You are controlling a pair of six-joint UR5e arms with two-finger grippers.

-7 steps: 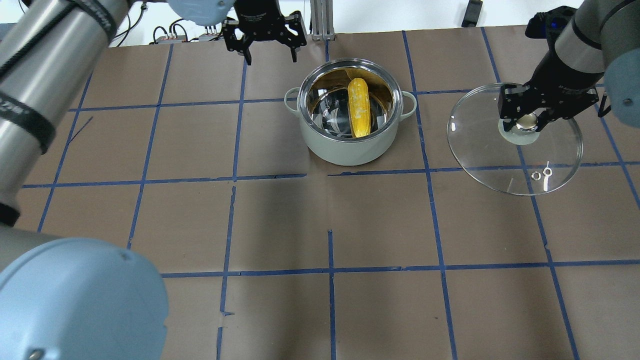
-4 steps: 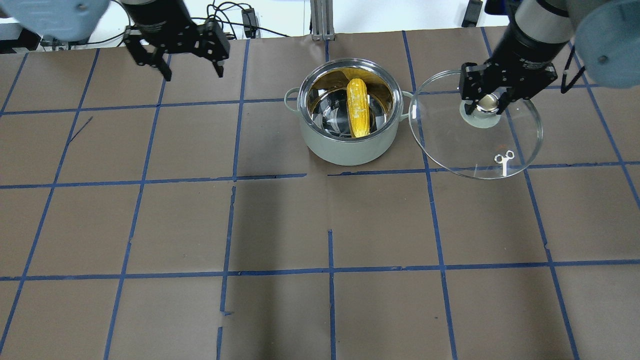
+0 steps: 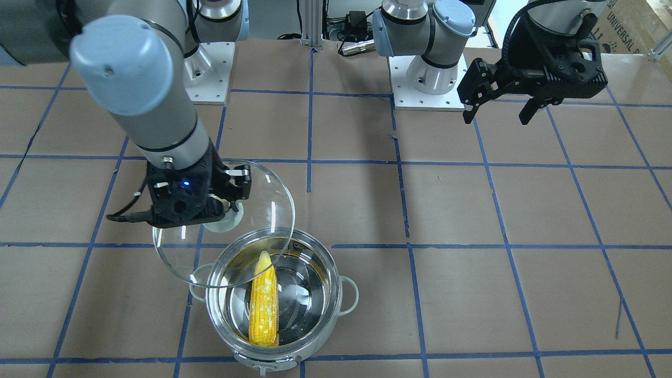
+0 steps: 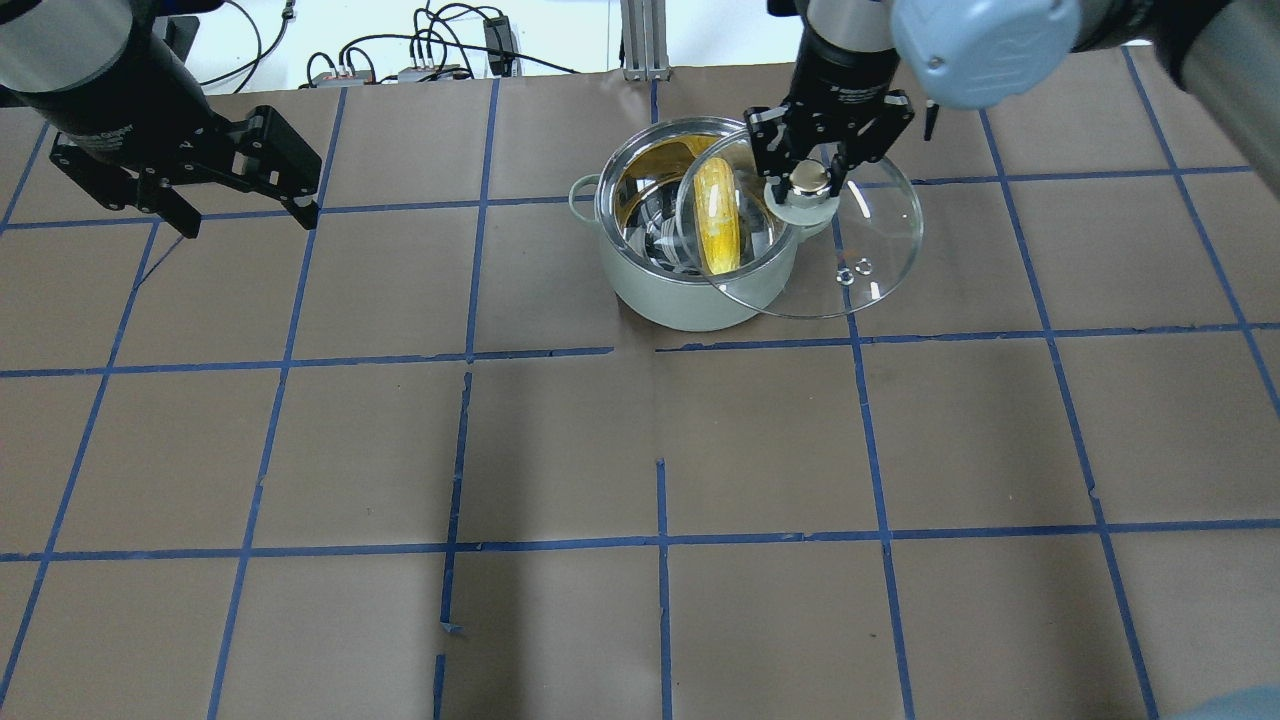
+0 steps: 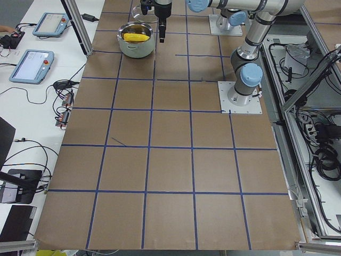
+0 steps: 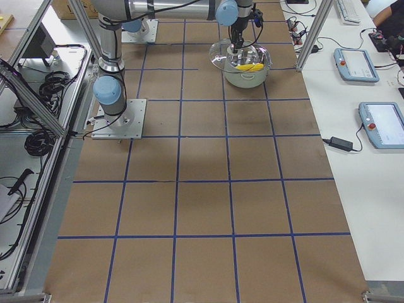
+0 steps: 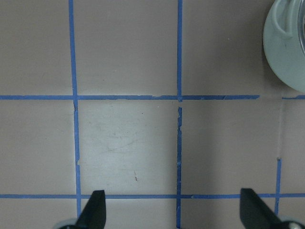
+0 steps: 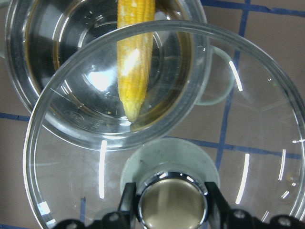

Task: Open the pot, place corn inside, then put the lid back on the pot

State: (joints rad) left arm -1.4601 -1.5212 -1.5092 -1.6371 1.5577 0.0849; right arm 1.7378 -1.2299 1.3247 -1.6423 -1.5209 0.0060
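Observation:
The steel pot [image 4: 690, 300] stands open at the far middle of the table. The yellow corn [image 4: 718, 215] lies inside it and also shows in the front view [image 3: 263, 307]. My right gripper [image 4: 812, 180] is shut on the knob of the clear glass lid [image 4: 870, 235]. It holds the lid above the pot's right half, off-centre toward my right. The right wrist view shows the lid [image 8: 248, 157] over the corn [image 8: 134, 62] and the pot rim. My left gripper [image 4: 248, 218] is open and empty, above the table far to the pot's left.
The table [image 4: 660, 450] is covered in brown paper with a blue tape grid. Cables [image 4: 440, 50] and a metal post [image 4: 640, 35] lie along the far edge. The arm bases [image 3: 428, 79] stand on the robot's side. Control tablets [image 6: 356, 63] lie beyond the far edge.
My right gripper has carried the lid leftward from over the table on the right until it overlaps the pot. My left gripper has moved left, away from the pot, and stays open.

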